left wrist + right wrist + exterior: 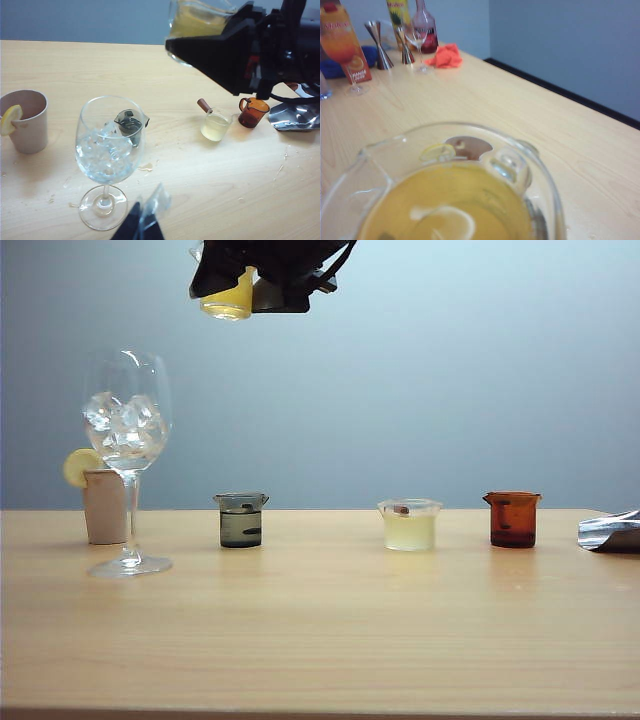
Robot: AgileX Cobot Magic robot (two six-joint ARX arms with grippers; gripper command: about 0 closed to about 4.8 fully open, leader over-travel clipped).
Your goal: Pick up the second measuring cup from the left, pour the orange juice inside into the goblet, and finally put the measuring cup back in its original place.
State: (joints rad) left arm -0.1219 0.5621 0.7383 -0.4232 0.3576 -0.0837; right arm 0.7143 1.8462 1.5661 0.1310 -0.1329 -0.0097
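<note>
Right gripper point(262, 280): top centre of the exterior view, high above the table, fingers pinching the measuring cup point(230, 298) by its sides so the cup hangs level and nothing spills

Measuring cup: aloft, to the right of the goblet and above its rim; its slot in the row between the smoky beaker point(241, 519) and the pale-liquid cup point(408, 525) stands vacant, kept for the return

Orange juice point(192, 21): all in the cup, filling the lower half of the right wrist view, surface roughly level; pouring not begun, as I judge

Goblet point(127, 440): left of the exterior view, upright on the table point(330, 640), bowl holding ice cubes only, no colour in it yet

Left gripper point(142, 225): bottom edge of the left wrist view, near the goblet's foot but apart; its fingers are pressed together, holding nothing

Next, as I judge: carry the cup left over the bowl, then tip lip-first
</note>
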